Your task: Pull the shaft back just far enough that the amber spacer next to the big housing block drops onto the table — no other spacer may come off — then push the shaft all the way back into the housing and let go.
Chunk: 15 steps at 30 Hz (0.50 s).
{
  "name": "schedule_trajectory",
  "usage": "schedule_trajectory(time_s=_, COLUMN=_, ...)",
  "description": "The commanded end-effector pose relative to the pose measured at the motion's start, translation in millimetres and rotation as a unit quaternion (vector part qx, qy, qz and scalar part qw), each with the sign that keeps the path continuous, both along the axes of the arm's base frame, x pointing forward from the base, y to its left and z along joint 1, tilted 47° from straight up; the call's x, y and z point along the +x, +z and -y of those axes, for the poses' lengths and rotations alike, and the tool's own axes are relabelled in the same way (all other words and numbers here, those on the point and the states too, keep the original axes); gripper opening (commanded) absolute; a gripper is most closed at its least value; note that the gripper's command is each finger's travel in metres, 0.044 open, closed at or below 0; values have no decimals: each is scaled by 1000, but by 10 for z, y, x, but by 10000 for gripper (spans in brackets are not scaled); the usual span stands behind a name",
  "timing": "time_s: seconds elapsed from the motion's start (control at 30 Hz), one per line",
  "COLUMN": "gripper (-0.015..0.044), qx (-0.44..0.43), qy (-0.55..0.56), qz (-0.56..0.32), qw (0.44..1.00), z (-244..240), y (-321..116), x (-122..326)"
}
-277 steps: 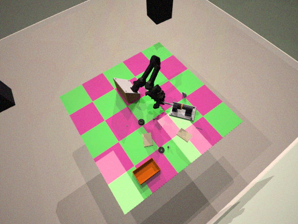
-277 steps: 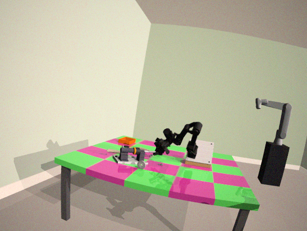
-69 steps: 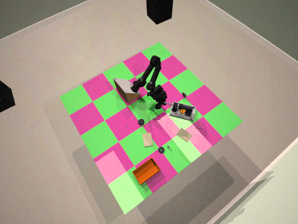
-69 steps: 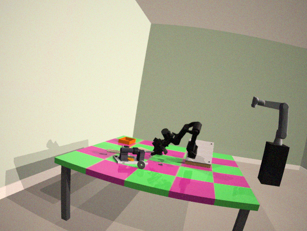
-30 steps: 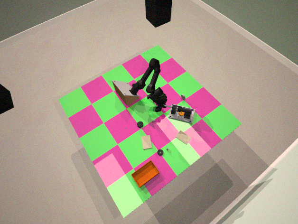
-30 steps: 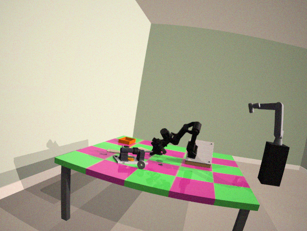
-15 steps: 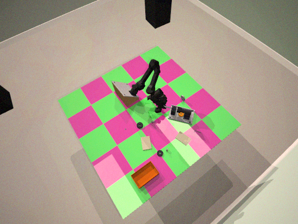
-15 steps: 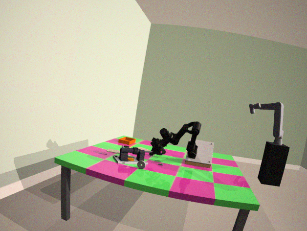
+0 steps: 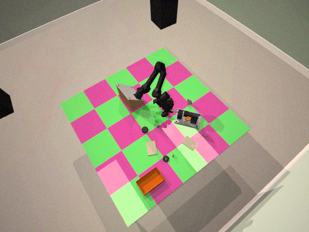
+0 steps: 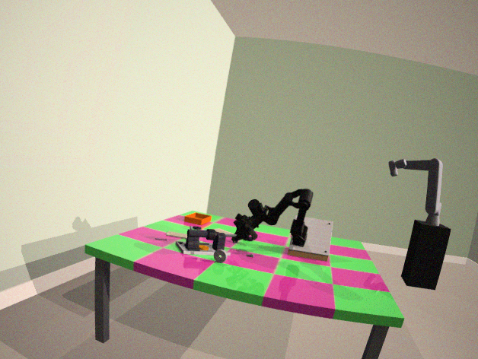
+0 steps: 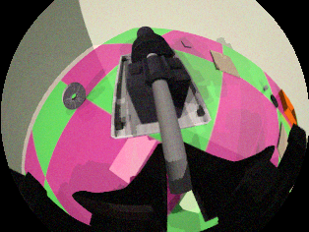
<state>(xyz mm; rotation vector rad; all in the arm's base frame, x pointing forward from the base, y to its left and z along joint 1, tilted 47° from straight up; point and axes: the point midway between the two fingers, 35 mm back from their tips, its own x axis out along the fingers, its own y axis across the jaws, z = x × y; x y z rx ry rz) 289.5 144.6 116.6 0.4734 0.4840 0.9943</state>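
Note:
The grey shaft (image 9: 174, 111) (image 10: 230, 235) (image 11: 168, 123) runs level out of the small dark end block (image 9: 179, 113) (image 10: 219, 241) of the fixture, with a length sticking out. My gripper (image 9: 170, 111) (image 10: 236, 236) (image 11: 169, 146) is shut on its outer end. The big housing block (image 9: 194, 120) (image 10: 192, 239) stands at the fixture's far end. The amber spacer (image 9: 187, 118) (image 10: 203, 247) lies low, below the shaft line between the blocks, off the shaft; the wrist view hides it. A dark spacer (image 10: 210, 233) appears to remain on the shaft. The shaft's inner tip is hidden.
A grey disc (image 9: 189, 101) (image 10: 218, 255) (image 11: 74, 95) stands beside the fixture. A sloped board (image 9: 127, 91) (image 10: 314, 233) is near the arm's base. Black rings (image 9: 144, 129) (image 9: 166, 159), beige plates (image 9: 151, 147) (image 9: 189, 142) and an orange bin (image 9: 159, 172) (image 10: 192, 220) lie farther off.

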Motion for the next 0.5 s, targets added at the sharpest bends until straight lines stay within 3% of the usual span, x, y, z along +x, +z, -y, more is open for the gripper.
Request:
schedule_trajectory(time_s=0.0, gripper=0, qx=1, qy=1, qz=0, qw=1000, z=-9, y=16, x=16)
schedule_trajectory(time_s=0.47, gripper=0, qx=1, qy=1, qz=0, qw=1000, z=-29, y=34, x=44)
